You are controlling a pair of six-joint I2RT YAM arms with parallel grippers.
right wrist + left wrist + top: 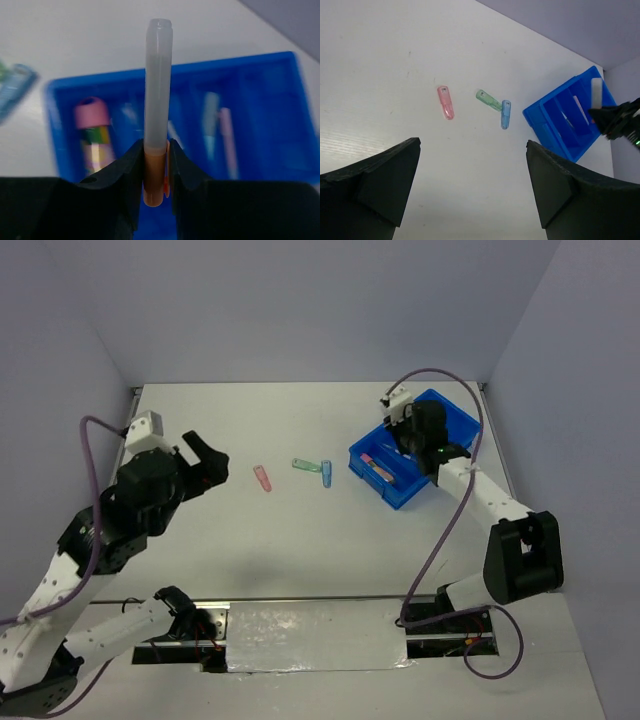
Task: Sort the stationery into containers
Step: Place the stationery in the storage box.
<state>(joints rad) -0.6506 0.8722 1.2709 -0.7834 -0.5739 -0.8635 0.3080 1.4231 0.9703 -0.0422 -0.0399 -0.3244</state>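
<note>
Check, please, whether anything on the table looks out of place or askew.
A pink pen, a green pen and a light blue pen lie loose on the table, outside the blue tray, which sits skewed to the table's edges.

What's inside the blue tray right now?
A pink-capped marker lies in one end compartment, a light blue pen and a pale pink pen in others. The orange pen held by the right end effector covers the middle of the tray.

Open tabletop (300,550) rings three loose pens (303,465); blue tray (373,484) blocks the right.
</note>
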